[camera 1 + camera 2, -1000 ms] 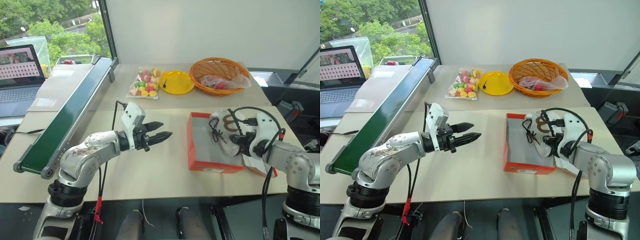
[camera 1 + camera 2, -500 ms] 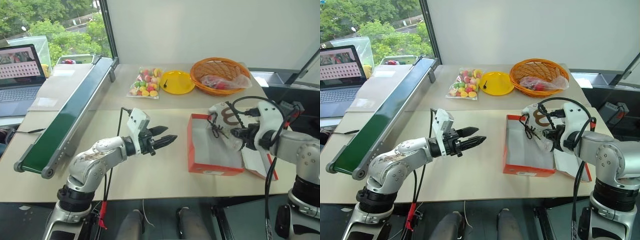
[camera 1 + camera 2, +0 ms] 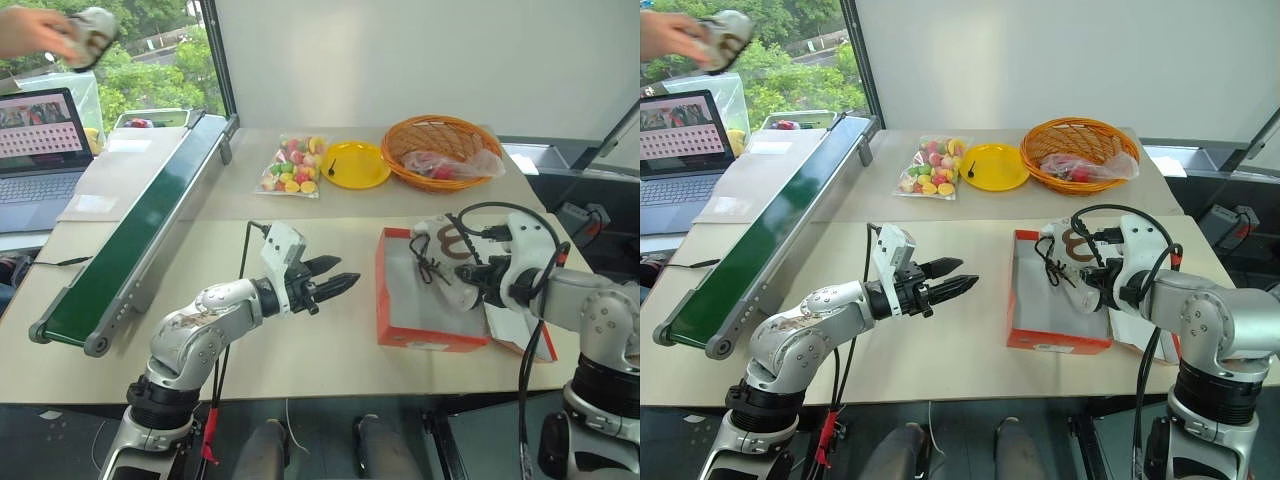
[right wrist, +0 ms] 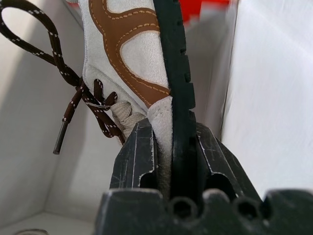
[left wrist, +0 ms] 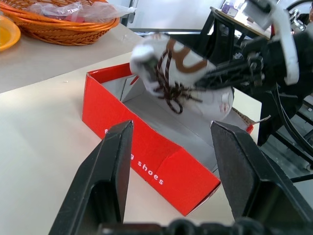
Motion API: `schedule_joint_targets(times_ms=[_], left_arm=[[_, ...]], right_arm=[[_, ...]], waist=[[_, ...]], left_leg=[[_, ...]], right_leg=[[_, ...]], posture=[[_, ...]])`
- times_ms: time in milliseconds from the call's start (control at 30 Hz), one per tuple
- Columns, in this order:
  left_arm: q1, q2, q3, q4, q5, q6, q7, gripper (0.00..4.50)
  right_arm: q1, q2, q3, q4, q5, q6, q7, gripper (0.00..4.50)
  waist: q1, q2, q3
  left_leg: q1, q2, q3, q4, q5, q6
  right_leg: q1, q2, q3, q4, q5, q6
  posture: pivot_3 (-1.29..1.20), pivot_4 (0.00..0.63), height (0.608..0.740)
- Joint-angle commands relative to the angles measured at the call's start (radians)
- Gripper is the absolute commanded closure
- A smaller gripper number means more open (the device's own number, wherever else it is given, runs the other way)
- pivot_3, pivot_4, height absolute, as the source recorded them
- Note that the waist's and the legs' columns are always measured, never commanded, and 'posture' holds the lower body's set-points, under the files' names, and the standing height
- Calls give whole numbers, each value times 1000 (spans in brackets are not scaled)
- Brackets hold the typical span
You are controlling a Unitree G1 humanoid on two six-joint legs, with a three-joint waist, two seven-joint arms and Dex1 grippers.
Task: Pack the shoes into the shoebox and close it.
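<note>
One sneaker point(image 3: 447, 252) is in my right gripper point(image 3: 478, 276), whose fingers point(image 4: 142, 152) are clamped on its front part, black toothed sole against one pad and cream upper against the other. I see it hanging tilted over the far right part of the open shoebox point(image 3: 395, 310), dark laces dangling toward the white interior. The red-orange shoebox sits on the right side of the desk point(image 3: 300, 350), its lid lying open to the right under my right arm.

My left gripper point(image 3: 335, 285) hovers above the desk just left of the shoebox, pointing right toward it, fingers point(image 5: 110, 171) parted about halfway and holding nothing.

On the far side of the desk I can make out an orange wicker basket point(image 3: 440, 150), a yellow plate point(image 3: 353, 165) and a bag of coloured sweets point(image 3: 290, 167). A green conveyor point(image 3: 130, 240) runs along the left, with a laptop point(image 3: 40, 150) beyond it. At far left a person's hand point(image 3: 35, 30) holds up a second light sneaker point(image 3: 92, 32).
</note>
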Motion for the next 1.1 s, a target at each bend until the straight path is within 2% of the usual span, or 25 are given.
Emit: schedule_joint_targets(times_ms=[33,433,467,533,600,767,800,933,1100], left_arm=[[-31,3,10,-17,7,-6,-13,1821],[-49,6,21,-34,-3,26,-8,1821],[-52,6,22,-33,-3,28,-8,1821],[-55,6,21,-34,1,28,-7,1821],[-59,4,22,-34,0,30,-5,1821],[-68,13,27,-23,9,26,-13,1821],[-71,20,30,-19,14,24,-16,1821],[-80,49,48,3,29,15,-30,1821],[-88,71,75,32,43,8,-40,1821]], right_arm=[[37,13,-18,-27,-36,-60,-6,4064],[87,-5,16,18,-113,-175,15,4064],[84,-5,20,22,-118,-182,17,3069],[75,0,32,25,-122,-198,20,2538],[64,2,45,24,-126,-206,19,1771],[46,-12,70,15,-131,-210,22,177],[36,-25,77,2,-132,-204,24,17],[-23,-97,101,-74,-106,-142,55,17],[-162,-155,95,-142,7,-46,178,17]], waist=[[1,0,0],[0,0,0],[0,0,0],[-1,0,0],[-2,0,0],[-1,0,0],[-1,0,0],[-3,0,0],[-11,0,0]], left_leg=[[0,0,0,0,0,0],[1,0,0,0,0,0],[1,0,0,0,0,0],[1,0,0,0,0,0],[1,0,0,0,0,0],[1,0,0,0,0,0],[1,0,0,0,0,0],[0,0,0,0,0,0],[1,0,0,0,0,0]], right_leg=[[0,0,0,0,0,0],[0,0,0,0,0,1],[0,0,0,0,0,1],[0,0,0,0,0,1],[0,0,0,0,0,1],[1,0,0,0,0,1],[1,0,0,0,0,1],[0,0,0,0,0,1],[0,0,0,0,-1,1]], posture=[[0,150,740],[0,150,740],[0,150,740],[0,150,740],[0,150,740],[0,150,740],[0,150,740],[0,150,740],[0,150,740]])
